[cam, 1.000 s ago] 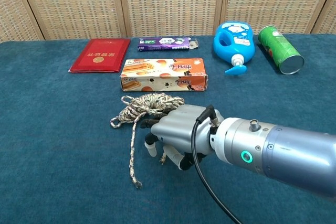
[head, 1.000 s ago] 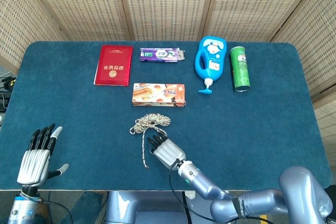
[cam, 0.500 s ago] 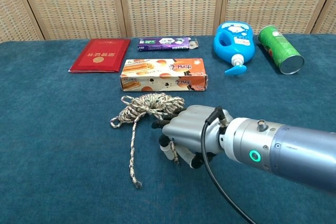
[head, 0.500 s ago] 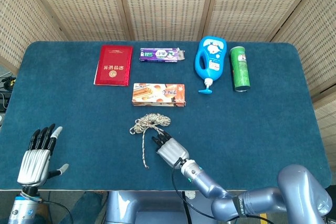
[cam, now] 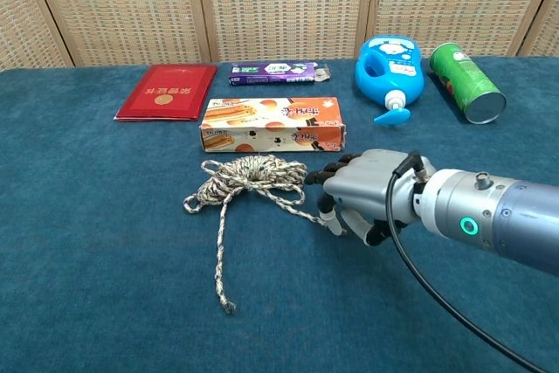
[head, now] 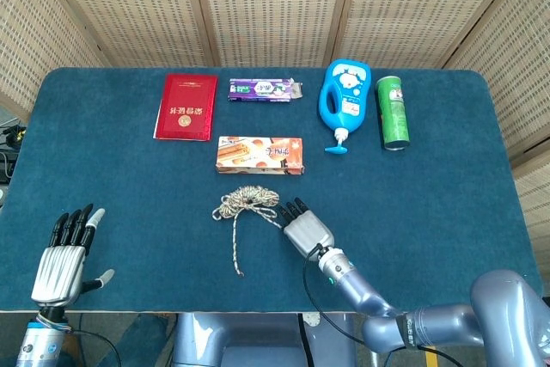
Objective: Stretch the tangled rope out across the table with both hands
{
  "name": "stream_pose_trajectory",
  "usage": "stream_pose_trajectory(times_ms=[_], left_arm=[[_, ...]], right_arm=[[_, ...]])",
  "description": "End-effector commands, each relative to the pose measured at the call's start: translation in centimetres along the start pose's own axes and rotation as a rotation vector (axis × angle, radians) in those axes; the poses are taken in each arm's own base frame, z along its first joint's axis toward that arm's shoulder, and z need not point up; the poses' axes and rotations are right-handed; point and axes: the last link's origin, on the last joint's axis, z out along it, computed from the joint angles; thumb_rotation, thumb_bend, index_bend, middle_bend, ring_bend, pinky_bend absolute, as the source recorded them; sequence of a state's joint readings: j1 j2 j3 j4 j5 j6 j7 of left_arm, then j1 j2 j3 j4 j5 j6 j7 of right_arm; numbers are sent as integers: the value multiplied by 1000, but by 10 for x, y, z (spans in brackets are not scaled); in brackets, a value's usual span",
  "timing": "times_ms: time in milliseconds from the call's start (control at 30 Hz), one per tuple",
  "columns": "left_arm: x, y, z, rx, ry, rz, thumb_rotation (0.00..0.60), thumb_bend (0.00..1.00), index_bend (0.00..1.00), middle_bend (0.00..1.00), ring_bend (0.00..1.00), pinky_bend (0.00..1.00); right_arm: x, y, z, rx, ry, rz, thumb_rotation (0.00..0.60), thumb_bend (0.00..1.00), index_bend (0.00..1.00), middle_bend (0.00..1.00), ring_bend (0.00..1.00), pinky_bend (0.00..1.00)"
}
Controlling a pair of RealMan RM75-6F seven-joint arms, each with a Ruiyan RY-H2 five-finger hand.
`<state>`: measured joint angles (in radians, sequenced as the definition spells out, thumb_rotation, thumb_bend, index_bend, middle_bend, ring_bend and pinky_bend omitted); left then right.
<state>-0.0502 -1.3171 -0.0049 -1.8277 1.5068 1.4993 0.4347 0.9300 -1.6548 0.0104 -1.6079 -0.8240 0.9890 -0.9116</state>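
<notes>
The tangled rope (head: 245, 202) lies as a beige coil in the middle of the blue table (head: 430, 195), with one loose tail running toward the front edge. In the chest view a short strand leaves the coil (cam: 249, 172) rightward and ends under the fingertips of my right hand (cam: 371, 191), which pinches it low over the cloth. From the head view that hand (head: 307, 231) sits just right of and nearer than the coil. My left hand (head: 62, 257) hovers over the table's near left corner, fingers spread and holding nothing, far from the rope.
Behind the coil lies an orange biscuit box (head: 259, 155). Along the back are a red booklet (head: 186, 106), a purple packet (head: 265, 88), a blue bottle (head: 344, 102) and a green can (head: 393, 111) on its side. Wicker screens stand behind the table.
My right hand has slid rightward from beside the rope's tail, drawing a strand out of the coil with it. The left hand has barely moved.
</notes>
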Motion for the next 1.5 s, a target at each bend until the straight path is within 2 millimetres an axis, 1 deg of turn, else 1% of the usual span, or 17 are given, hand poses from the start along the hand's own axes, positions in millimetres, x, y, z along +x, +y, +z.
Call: stream_pose_trajectory(times_ms=[33, 133, 200, 267, 333, 400, 567, 967, 1500], left_arm=[[0, 0, 0, 1, -1, 0, 600, 0, 0, 0, 0, 0], [0, -1, 1, 1, -2, 0, 600, 0, 0, 0, 0, 0], [0, -1, 1, 1, -3, -1, 600, 0, 0, 0, 0, 0], [0, -1, 1, 0, -5, -1, 600, 0, 0, 0, 0, 0], [-1, -1, 1, -1, -6, -2, 600, 0, 0, 0, 0, 0], [0, 0, 0, -2, -6, -2, 600, 0, 0, 0, 0, 0], [0, -1, 0, -2, -3, -1, 600, 0, 0, 0, 0, 0], [-1, -2, 1, -5, -12, 3, 600, 0, 0, 0, 0, 0], [0, -2, 1, -3, -14, 3, 600, 0, 0, 0, 0, 0]], right_arm=[[4, 5, 1, -21, 21, 13, 600, 831, 423, 0, 0, 0], [11, 7, 0, -33, 46, 75, 600, 818, 423, 0, 0, 0], [14, 8, -1, -42, 65, 125, 600, 711, 423, 0, 0, 0], [16, 7, -1, -53, 78, 176, 600, 493, 423, 0, 0, 0], [16, 6, 0, -63, 82, 221, 600, 370, 423, 0, 0, 0], [15, 4, 0, -73, 78, 269, 600, 315, 423, 0, 0, 0], [11, 0, 4, -105, 51, 354, 600, 314, 423, 0, 0, 0], [3, -4, 18, -173, 30, 452, 600, 314, 452, 0, 0, 0], [-5, -2, 20, -192, 15, 468, 600, 326, 488, 0, 0, 0]])
